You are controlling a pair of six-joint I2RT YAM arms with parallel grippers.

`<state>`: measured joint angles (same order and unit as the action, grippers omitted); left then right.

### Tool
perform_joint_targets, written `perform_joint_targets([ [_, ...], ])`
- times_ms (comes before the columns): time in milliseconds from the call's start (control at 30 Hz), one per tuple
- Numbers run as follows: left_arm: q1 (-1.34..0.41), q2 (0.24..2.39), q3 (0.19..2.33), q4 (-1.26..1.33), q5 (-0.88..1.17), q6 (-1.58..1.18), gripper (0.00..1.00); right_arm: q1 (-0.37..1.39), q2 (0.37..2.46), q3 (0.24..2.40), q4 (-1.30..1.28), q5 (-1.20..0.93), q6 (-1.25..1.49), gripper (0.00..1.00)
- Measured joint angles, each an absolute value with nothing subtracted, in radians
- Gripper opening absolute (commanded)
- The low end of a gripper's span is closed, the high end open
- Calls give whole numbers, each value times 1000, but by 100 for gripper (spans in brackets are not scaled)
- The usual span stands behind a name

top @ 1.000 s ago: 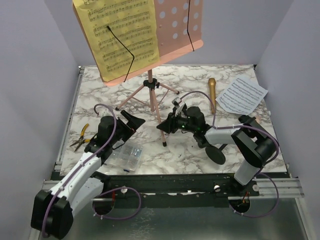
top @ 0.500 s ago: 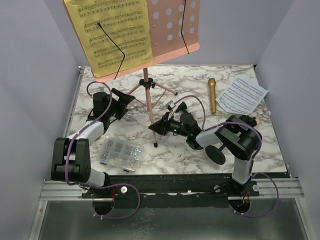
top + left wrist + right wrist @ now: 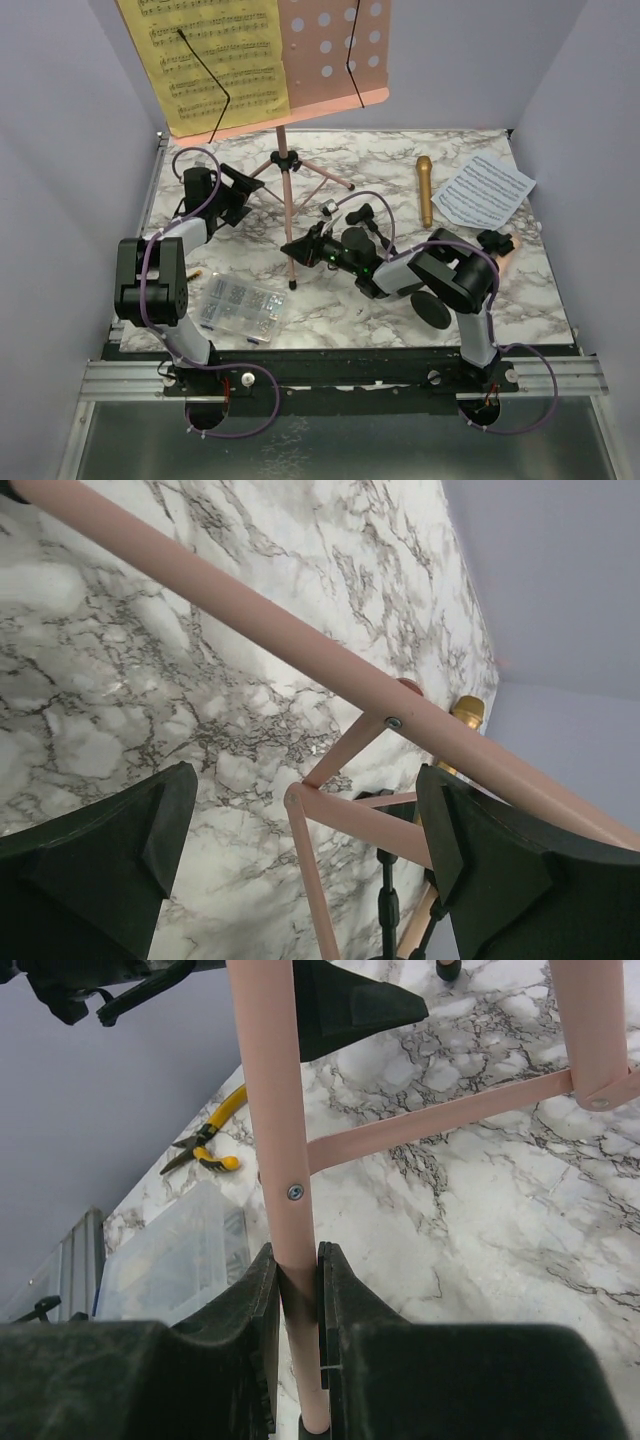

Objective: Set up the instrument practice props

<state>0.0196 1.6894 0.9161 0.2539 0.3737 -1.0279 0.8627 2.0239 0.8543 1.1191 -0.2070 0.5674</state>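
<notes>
Music rack (image 3: 330,50) looks light but top-heavy: thin, stiff tube legs with smooth paint, and a broad perforated desk carrying the yellow sheet music (image 3: 215,60) high above both hands. Low on a leg seems the steadiest hold. Right hand (image 3: 298,1290) is nearly closed, clamped on the front leg just above its foot on the tabletop (image 3: 390,165). Left hand (image 3: 305,815) gapes wide and grips nothing. Another leg runs across before its spread fingers; whether they touch it is unclear.

The right fingers (image 3: 302,245) grip the pink music rack (image 3: 330,50) by its near leg.
</notes>
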Motion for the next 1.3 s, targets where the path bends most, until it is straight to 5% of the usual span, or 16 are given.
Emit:
perform_joint_targets([
  [200, 21, 1603, 912, 96, 270, -1031, 99, 879, 2023, 863, 1100, -121, 614, 3],
  [333, 38, 1478, 914, -100, 176, -1018, 99, 891, 2021, 873, 1080, -91, 629, 26],
  [500, 51, 1249, 845, -218, 93, -982, 99, 892, 1971, 874, 940, -75, 633, 72],
  [600, 51, 1118, 805, -251, 93, -928, 99, 892, 1886, 854, 811, -59, 589, 85],
  [867, 50, 934, 755, -287, 367, -770, 99, 779, 1508, 770, 565, -19, 425, 95],
  [1067, 26, 768, 665, -258, 549, -748, 96, 379, 1321, 764, 336, -26, 400, 100],
  [1300, -214, 665, 620, -155, 600, -765, 96, -207, 1416, 908, 46, -103, 557, 100],
])
